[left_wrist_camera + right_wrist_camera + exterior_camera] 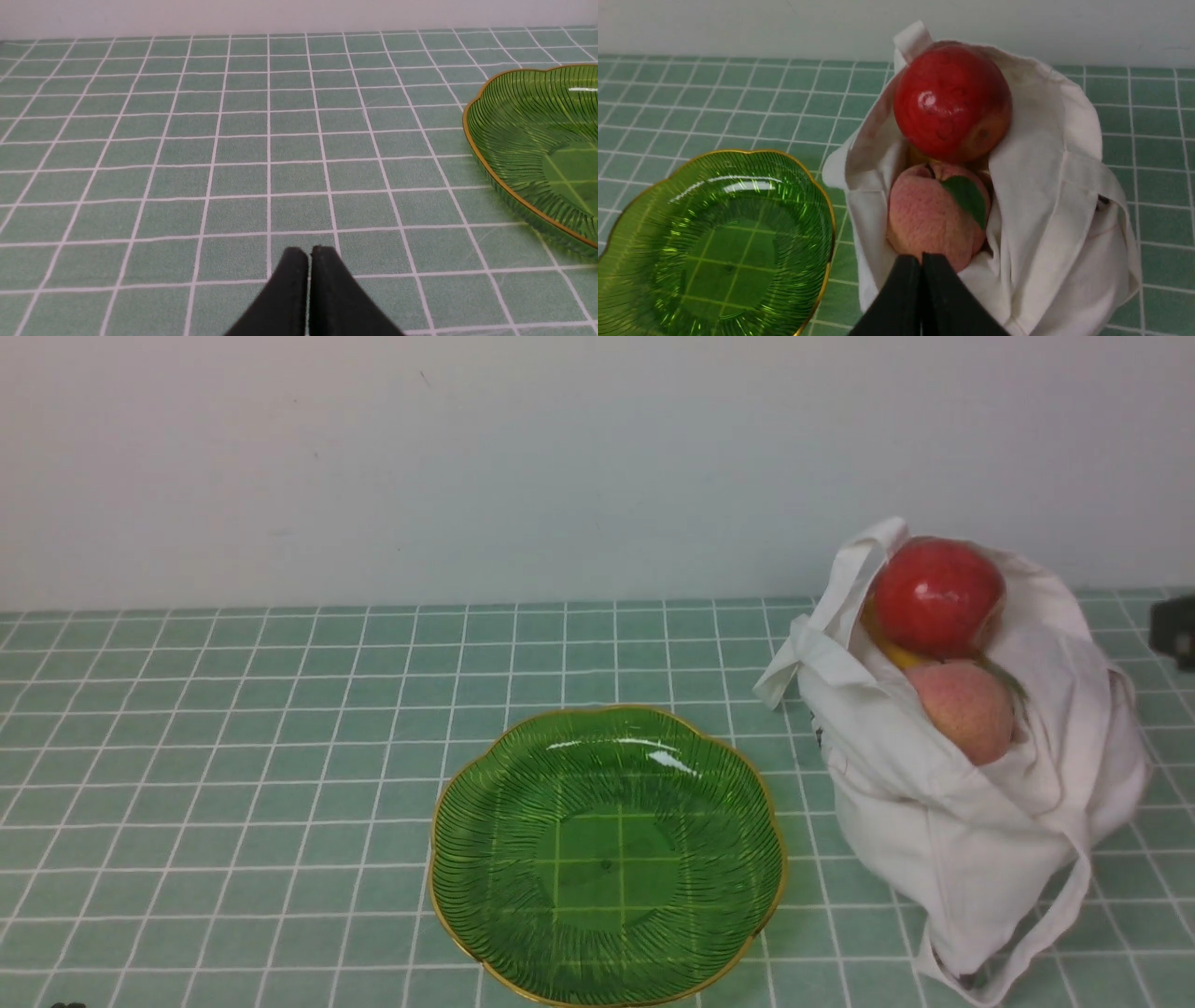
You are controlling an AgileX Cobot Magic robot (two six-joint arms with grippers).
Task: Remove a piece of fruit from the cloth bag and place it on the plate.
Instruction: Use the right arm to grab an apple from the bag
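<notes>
The piece of fruit [936,595], a glossy red round one, sits on top in the open mouth of the white cloth bag [980,831] at the right. In the right wrist view the red fruit [952,100] lies above a pinkish peach [924,214] inside the cloth bag [1045,196]. My right gripper [921,258] is shut and empty, hovering high up, well away from the peach. The green glass plate [607,859] stands empty left of the bag, also shown as the plate [724,233] here. My left gripper [308,252] is shut over bare tiles, left of the plate [528,130].
A yellow fruit [896,653] peeks out between the red fruit and the peach [966,709]. The bag's strap [1027,933] trails on the green tiled cloth toward the front edge. A dark part [1178,630] shows at the right border. A white wall stands behind.
</notes>
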